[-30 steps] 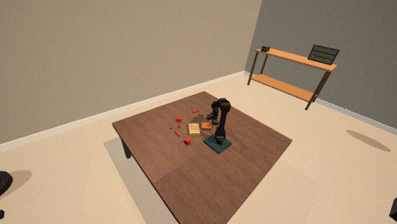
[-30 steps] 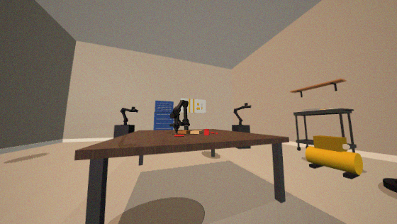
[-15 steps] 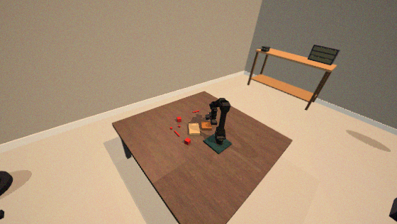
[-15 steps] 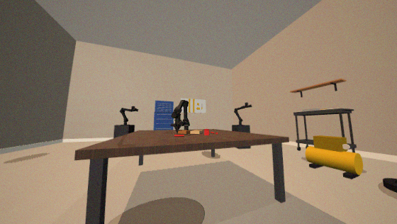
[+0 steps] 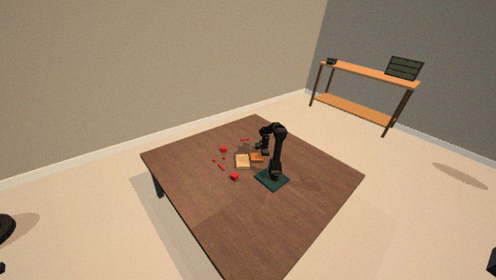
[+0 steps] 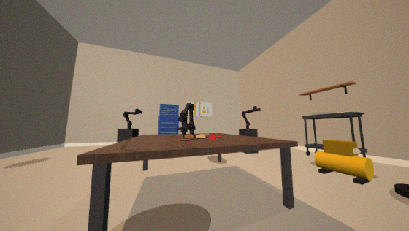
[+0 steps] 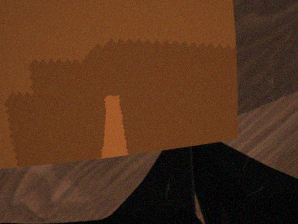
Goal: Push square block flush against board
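The orange-brown square block [image 5: 256, 158] [image 6: 190, 136] [image 7: 150, 25] lies flat on the table, just right of the pale tan board [image 5: 243, 161] [image 6: 201, 136] in the top view. Their facing sides are very close; whether they touch is too small to tell. Their far edges look nearly level there, while the board reaches further toward the camera. My gripper [image 6: 183, 136] [image 7: 184, 140] is shut and empty, pointing down. In the wrist view its fingertips are at the block's lower edge, near its right corner; contact is unclear. The board is outside the wrist view.
A red cube [image 5: 223, 149] lies beyond the board and another red cube [image 5: 234, 176] nearer the camera. A red rod [image 5: 220, 167] lies left of the board, a second red rod [image 5: 244, 139] [image 6: 185, 139] at the back. The arm's dark green base plate [image 5: 262, 178] is near the block.
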{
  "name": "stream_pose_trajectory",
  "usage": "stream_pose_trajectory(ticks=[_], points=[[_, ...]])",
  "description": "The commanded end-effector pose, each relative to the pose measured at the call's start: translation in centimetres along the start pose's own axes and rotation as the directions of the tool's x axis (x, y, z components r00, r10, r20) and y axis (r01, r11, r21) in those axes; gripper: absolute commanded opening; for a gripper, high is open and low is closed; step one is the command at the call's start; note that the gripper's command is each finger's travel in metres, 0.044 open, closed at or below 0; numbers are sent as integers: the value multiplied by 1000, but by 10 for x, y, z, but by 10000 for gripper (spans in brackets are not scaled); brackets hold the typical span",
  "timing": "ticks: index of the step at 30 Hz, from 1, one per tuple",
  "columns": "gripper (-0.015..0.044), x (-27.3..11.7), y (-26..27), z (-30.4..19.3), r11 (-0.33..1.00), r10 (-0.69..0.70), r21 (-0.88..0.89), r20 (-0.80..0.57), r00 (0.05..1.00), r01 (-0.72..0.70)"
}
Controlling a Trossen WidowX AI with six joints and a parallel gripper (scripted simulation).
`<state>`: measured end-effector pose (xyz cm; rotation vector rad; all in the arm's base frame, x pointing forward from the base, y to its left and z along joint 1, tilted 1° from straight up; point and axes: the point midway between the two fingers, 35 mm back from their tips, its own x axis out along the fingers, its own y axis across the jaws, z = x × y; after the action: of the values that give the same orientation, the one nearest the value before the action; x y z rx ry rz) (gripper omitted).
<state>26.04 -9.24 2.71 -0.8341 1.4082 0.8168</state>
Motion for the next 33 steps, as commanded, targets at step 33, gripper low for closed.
stream_pose_trajectory(ticks=[33], points=[[0, -27, -2, -43, 1000, 1, 7, 0, 1000, -1]])
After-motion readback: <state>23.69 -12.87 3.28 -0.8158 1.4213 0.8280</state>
